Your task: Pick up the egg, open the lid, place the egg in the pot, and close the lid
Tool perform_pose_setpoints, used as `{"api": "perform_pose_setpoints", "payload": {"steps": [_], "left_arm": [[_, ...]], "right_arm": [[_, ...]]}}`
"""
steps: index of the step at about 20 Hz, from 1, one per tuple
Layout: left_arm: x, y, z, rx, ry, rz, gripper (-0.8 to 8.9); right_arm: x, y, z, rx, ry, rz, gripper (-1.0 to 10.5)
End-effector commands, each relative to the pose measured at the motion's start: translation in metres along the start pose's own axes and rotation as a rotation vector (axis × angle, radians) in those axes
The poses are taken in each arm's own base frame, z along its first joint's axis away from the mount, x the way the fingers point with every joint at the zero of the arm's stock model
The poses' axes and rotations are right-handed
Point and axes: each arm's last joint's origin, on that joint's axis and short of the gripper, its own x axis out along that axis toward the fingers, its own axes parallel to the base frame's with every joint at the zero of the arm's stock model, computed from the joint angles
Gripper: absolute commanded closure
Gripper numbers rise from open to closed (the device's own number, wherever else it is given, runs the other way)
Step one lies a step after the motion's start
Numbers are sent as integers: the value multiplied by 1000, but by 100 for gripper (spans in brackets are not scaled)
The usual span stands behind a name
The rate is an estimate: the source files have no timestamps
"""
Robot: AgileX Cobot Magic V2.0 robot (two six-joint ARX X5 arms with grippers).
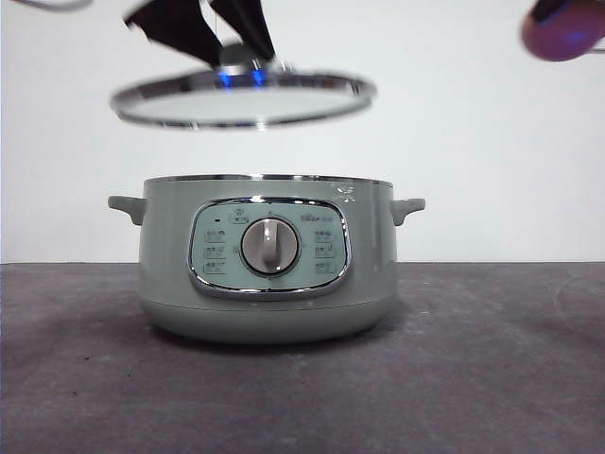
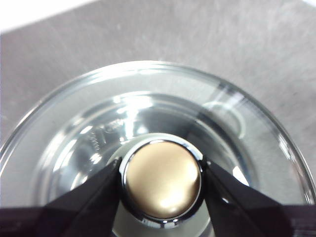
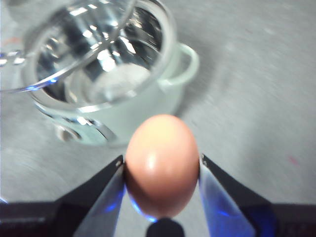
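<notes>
The front view sits low, level with the table (image 1: 492,359), facing the pot (image 1: 267,260) close up. The left wrist view looks down at a slant, very near, onto the lid (image 2: 148,113) and its knob (image 2: 162,181). The right wrist view looks down at a slant over the egg (image 3: 162,165) toward the open pot (image 3: 118,94). All three views share the lid (image 1: 244,97).

Each gripper, left gripper (image 2: 160,185) and right gripper (image 3: 161,170), had 2 black, wedge-shaped jaws; the right's inner faces glowed blue.
</notes>
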Motion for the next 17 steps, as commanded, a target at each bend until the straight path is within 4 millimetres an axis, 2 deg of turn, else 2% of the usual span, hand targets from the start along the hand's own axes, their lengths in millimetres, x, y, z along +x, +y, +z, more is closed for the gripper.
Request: {"api": "perform_pose_setpoints", "payload": {"steps": [1,6,10,14,17], "left_arm": [[-46,-2,10,7,-103,28,822],[-133,-11,-1,16,-182,67,822],[-183,-18,-20,16,-200,84,822],[-211,-22,-35,14,-204,85,822],[-221,-23,-42,11,-203,84,822]], "right_arm": [[17,2,12,-11,5,31,963],[71,18,58,-70,37,103,963],[128,39,92,-144,80,157,963],[191,56,105,-213,125,188,963],[231,61,98,-256,145,168,963]]}}
